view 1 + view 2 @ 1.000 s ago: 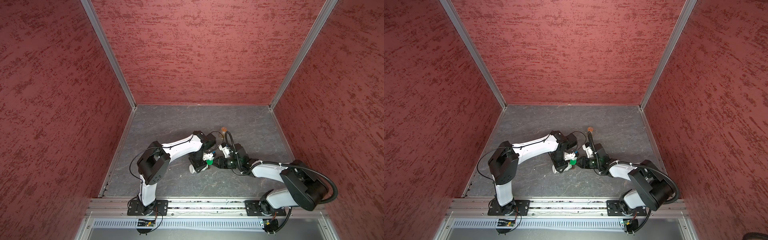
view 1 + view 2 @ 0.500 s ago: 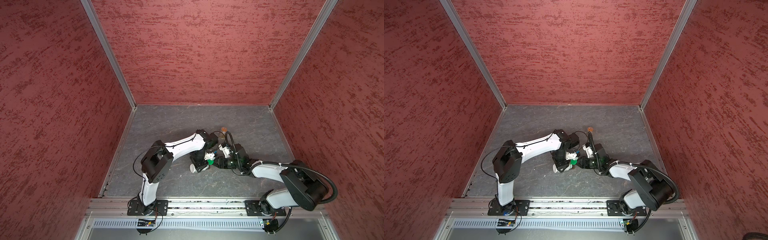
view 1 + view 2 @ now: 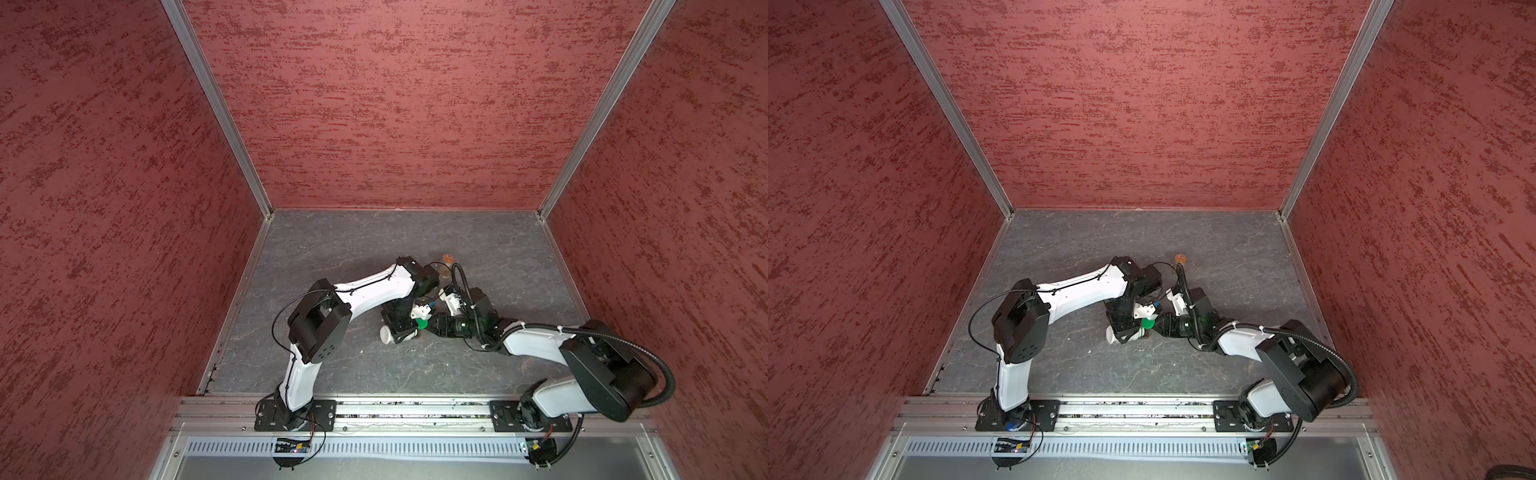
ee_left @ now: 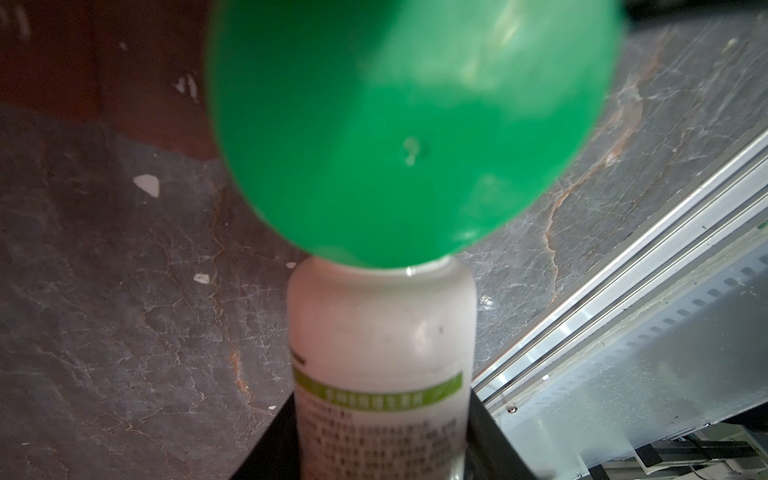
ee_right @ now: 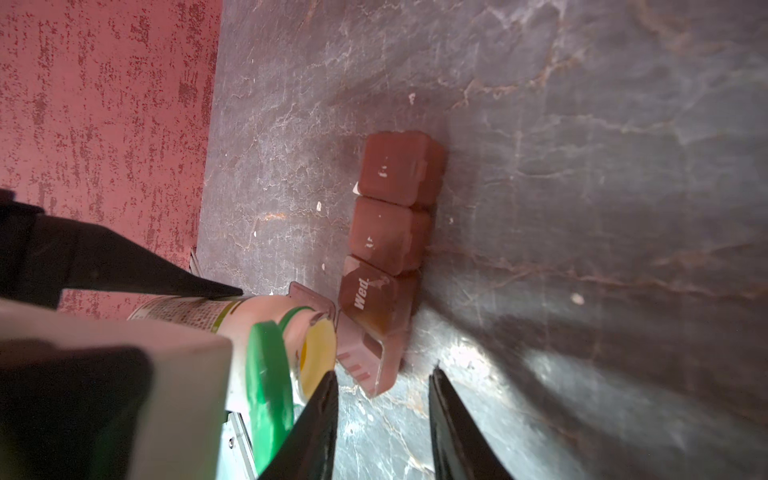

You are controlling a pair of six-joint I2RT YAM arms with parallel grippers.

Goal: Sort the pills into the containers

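My left gripper [image 4: 382, 457] is shut on a white pill bottle [image 4: 382, 332], which lies tilted low over the floor in both top views [image 3: 395, 332]. Its green flip cap [image 4: 415, 124] hangs open. The bottle's mouth [image 5: 318, 353] shows yellow inside and points at the open end compartment [image 5: 365, 353] of a brown weekly pill organizer [image 5: 390, 232]; the neighbouring lid reads "Wed". No single pill can be made out. My right gripper [image 5: 382, 374] stands open just off that open end, holding nothing. In the top views the organizer is mostly hidden under the grippers [image 3: 1158, 326].
A small orange container [image 3: 448, 258] stands behind the arms. White flecks [image 4: 146, 185] lie scattered on the grey stone floor [image 3: 374, 241]. Red walls enclose three sides; an aluminium rail [image 3: 395, 409] runs along the front edge.
The left arm's elbow has shifted slightly to the right. Both grippers and the bottle stay almost where they were.
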